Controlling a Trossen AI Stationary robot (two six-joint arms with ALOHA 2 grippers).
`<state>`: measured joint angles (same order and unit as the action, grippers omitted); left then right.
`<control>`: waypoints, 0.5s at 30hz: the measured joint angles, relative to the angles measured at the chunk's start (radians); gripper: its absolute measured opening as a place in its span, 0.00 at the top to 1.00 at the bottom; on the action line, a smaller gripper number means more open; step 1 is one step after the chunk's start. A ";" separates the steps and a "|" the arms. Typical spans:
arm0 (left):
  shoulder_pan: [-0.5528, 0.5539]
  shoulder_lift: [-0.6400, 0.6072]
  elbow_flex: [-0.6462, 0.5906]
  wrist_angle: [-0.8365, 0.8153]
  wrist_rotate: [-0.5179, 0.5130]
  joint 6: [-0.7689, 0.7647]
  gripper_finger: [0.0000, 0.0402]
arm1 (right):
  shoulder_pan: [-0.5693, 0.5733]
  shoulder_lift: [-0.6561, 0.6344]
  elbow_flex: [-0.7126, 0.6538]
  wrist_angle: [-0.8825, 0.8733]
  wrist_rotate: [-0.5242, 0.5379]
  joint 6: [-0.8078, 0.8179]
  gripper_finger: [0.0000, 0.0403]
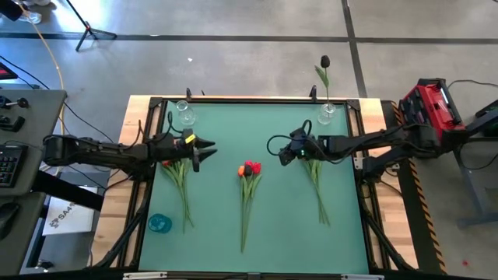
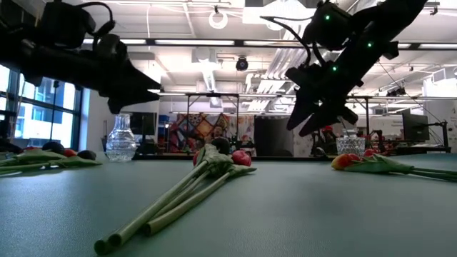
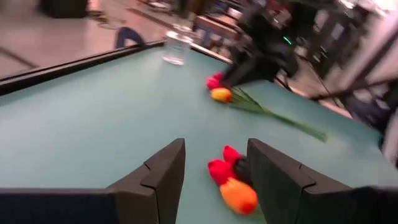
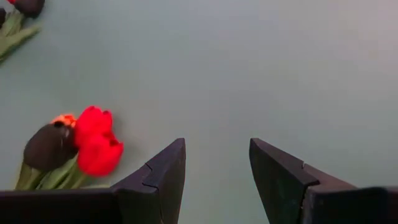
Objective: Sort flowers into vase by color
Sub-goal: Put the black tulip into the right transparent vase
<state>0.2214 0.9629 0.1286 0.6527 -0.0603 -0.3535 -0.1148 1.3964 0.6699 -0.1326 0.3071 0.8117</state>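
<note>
Green-topped table (image 1: 257, 241) in a workshop hall, seen mid-task: three loose bunches of flowers lying flat, stems toward the near edge. Left bunch (image 1: 180, 187) beneath the left tool (image 1: 208, 148); middle bunch (image 1: 247, 194) with red and orange heads at centre; right bunch (image 1: 317, 183) under the right arm. Two glass vases at the far edge: left vase (image 1: 185, 114) empty, right vase (image 1: 327, 113) already holding one dark tulip (image 1: 324, 68). Small teal object (image 1: 159, 223) near the front left corner. Left tool hanging above the table, fingers apart, nothing between them, pointed toward the middle bunch. Right tool (image 1: 274, 148) likewise raised, fingers spread and empty, red heads of the middle bunch just beside it in its wrist view. Judged step: picking a single flower from a bunch. Best done by choosing one stem clear of its neighbours, lowering with fingers straddling it below the head, closing only on that stem, then lifting upright before heading to the vase of matching colour. Risk: grabbing two tangled stems at once.
</note>
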 joint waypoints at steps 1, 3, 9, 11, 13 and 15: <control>0.000 0.012 0.004 0.006 -0.022 -0.016 0.59 | 0.005 0.009 0.000 -0.003 -0.013 0.015 0.58; 0.000 0.035 0.009 0.006 -0.051 -0.030 0.59 | 0.011 0.022 0.000 -0.004 -0.036 0.039 0.58; 0.000 0.098 0.010 0.005 -0.054 -0.071 0.59 | 0.013 0.032 0.000 -0.008 -0.054 0.081 0.60; -0.001 0.120 0.010 0.004 -0.049 -0.093 0.59 | 0.013 0.032 0.000 -0.006 -0.056 0.082 0.62; -0.002 0.143 0.010 0.004 -0.048 -0.112 0.59 | 0.013 0.032 0.000 0.007 -0.072 0.083 0.63; -0.006 0.165 0.010 0.004 -0.049 -0.117 0.59 | 0.019 0.032 0.000 0.012 -0.076 0.100 0.65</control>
<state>0.2154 1.1280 0.1383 0.6571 -0.1089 -0.4706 -0.0959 1.4288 0.6701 -0.1204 0.2310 0.9115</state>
